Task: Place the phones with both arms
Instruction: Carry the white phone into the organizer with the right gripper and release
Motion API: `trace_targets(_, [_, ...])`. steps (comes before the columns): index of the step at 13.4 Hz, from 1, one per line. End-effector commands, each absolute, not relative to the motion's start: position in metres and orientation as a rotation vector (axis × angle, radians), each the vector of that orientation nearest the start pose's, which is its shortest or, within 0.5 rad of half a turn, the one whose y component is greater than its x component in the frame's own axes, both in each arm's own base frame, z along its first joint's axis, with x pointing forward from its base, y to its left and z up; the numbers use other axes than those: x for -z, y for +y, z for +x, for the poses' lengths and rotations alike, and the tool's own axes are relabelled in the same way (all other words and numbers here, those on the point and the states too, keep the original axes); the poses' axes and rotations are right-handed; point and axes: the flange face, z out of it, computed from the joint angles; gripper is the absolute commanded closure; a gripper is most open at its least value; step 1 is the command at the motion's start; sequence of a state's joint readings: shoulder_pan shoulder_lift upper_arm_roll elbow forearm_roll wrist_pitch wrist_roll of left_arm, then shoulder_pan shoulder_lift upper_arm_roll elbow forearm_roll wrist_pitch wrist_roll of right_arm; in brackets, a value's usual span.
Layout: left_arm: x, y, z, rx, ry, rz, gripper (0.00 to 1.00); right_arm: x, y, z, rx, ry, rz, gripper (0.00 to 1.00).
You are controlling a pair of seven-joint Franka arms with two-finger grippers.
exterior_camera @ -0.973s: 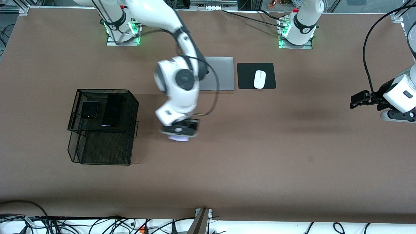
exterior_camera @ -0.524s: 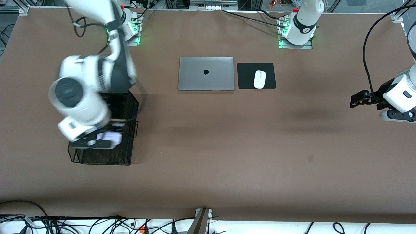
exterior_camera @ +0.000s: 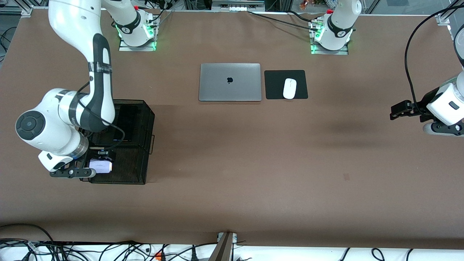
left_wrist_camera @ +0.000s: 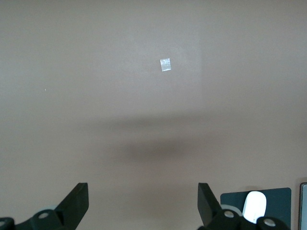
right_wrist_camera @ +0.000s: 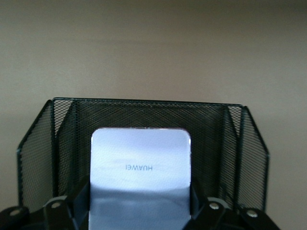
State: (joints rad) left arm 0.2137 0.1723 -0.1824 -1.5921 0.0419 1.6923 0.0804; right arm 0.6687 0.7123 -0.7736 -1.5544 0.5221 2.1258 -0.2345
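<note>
1 right pincer point(exterior_camera: 98, 162) grips a smooth lilac-white phone point(right_wrist_camera: 140, 179) over the black mesh rack point(right_wrist_camera: 144, 115); left pincer point(left_wrist_camera: 143, 203) gapes.

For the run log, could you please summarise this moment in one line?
right claw: holds lilac phone over mesh basket | left claw: open, waiting | long black phone: in basket

Robotics lab, bolted arm bases point(exterior_camera: 137, 30), cables point(exterior_camera: 108, 250)

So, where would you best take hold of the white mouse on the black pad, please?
I'd pinch the mouse across its two long flanks, coming straight down: it lies flat on the pad, a low, elongated oval.
</note>
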Motion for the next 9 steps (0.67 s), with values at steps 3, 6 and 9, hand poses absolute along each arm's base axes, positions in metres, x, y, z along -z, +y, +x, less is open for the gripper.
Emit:
trace_targets(3, [-0.525, 0.035, 0.601, -0.119, 0.103, -3.14, 0.0, -0.288, 0.033, 0.689, 0.089, 0.07, -3.097, 0.99])
trace_targets(6, [-0.522, 0.037, 0.602, -0.126, 0.099, -3.138, 0.0, -0.272, 0.024, 0.678, 0.036, 0.087, -3.087, 0.89])
trace_targets(9, [-0.521, 0.038, 0.602, -0.128, 0.096, -3.138, 0.0, -0.272, 0.026, 0.68, 0.044, 0.096, -3.079, 0.01])
